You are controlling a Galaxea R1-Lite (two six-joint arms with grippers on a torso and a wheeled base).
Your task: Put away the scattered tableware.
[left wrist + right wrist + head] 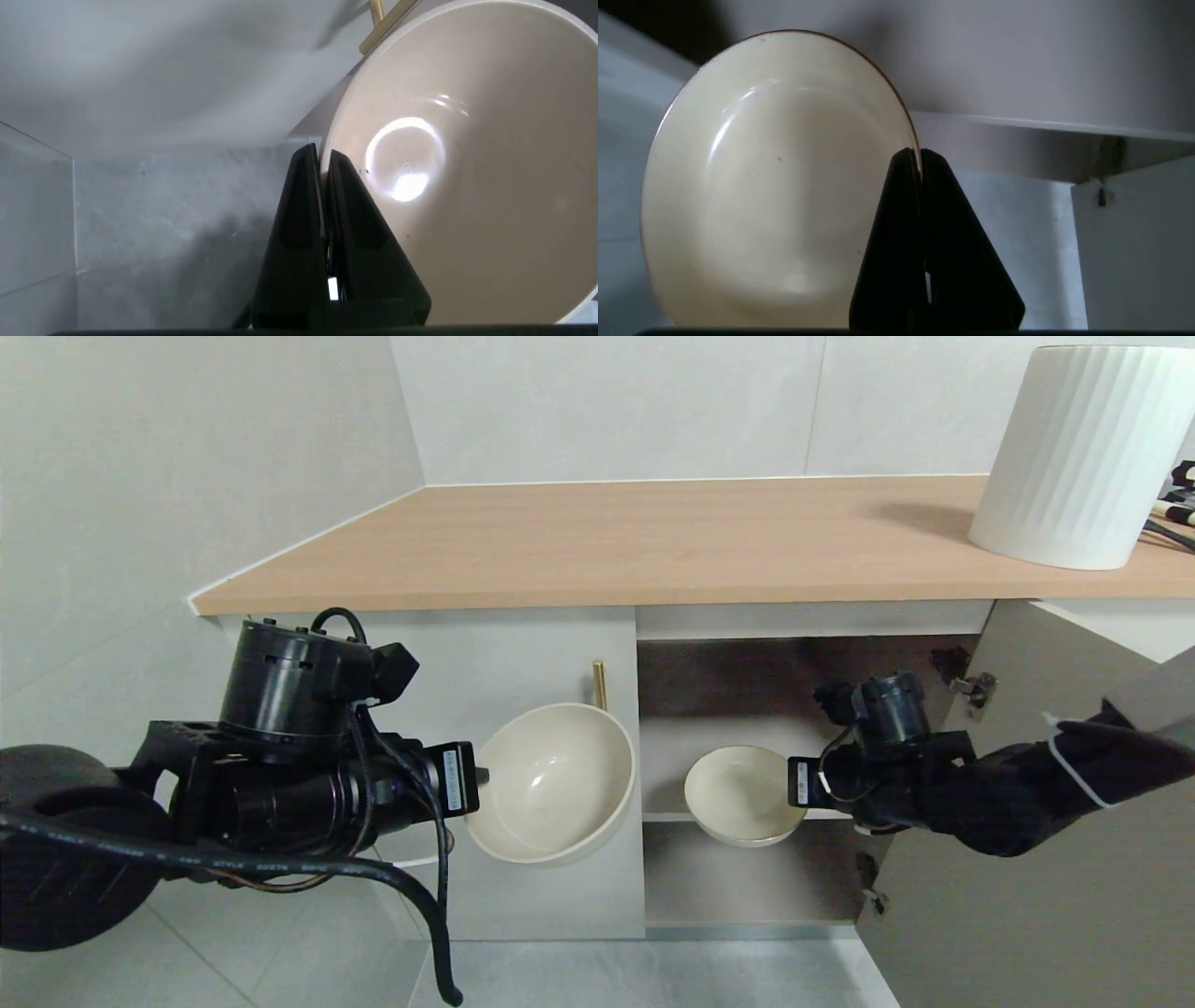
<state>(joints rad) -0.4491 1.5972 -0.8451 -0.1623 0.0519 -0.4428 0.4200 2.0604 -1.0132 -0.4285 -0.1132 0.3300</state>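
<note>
My left gripper [478,775] is shut on the rim of a large cream bowl [553,784], held tilted in the air in front of the closed left cabinet door [523,663]. The left wrist view shows its black fingers [322,201] pinching that bowl's [467,168] edge. My right gripper [794,782] is shut on the rim of a smaller cream bowl [742,795], held in front of the open cabinet's middle shelf [667,817]. In the right wrist view the fingers [920,187] clamp the small bowl's [775,187] brown-lined rim.
The right cabinet door [1027,821] stands open at the right. A brass handle [598,683] sits on the closed left door. Above, a wooden countertop [653,537] carries a ribbed white container [1083,453] and some utensils [1176,504] at the far right. The floor [653,975] is grey tile.
</note>
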